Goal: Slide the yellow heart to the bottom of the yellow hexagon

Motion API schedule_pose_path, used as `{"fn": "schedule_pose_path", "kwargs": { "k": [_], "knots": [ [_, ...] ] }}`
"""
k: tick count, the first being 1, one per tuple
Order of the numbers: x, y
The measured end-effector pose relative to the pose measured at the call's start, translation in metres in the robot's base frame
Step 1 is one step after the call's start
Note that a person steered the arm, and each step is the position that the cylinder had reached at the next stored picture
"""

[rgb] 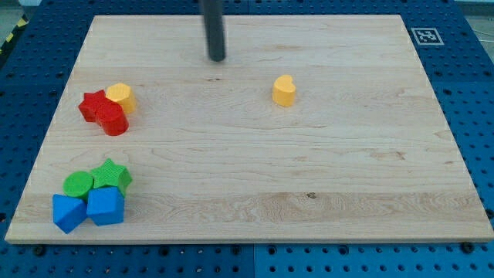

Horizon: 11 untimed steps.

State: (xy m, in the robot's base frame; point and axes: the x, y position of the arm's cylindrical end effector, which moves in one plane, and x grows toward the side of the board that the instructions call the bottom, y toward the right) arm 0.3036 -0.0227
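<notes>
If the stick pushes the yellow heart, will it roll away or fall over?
Probably neither. The yellow heart looks squat and flat-bottomed, so it should slide on the smooth board. It has rounded sides, so an off-centre push from my tip, now up-left of it, may turn it.

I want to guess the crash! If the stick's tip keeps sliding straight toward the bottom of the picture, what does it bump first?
Probably nothing. My tip would run down bare board: the yellow heart sits off to the view's right, all other blocks far left.
</notes>
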Motion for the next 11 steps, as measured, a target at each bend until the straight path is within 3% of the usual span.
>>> {"fn": "schedule_pose_path", "kwargs": {
  "k": [2, 3, 4, 9, 11],
  "knots": [
    [0.015, 0.141],
    [0.045, 0.158],
    [0.076, 0.141],
    [0.083, -0.010],
    [0.091, 0.051]
  ]
}}
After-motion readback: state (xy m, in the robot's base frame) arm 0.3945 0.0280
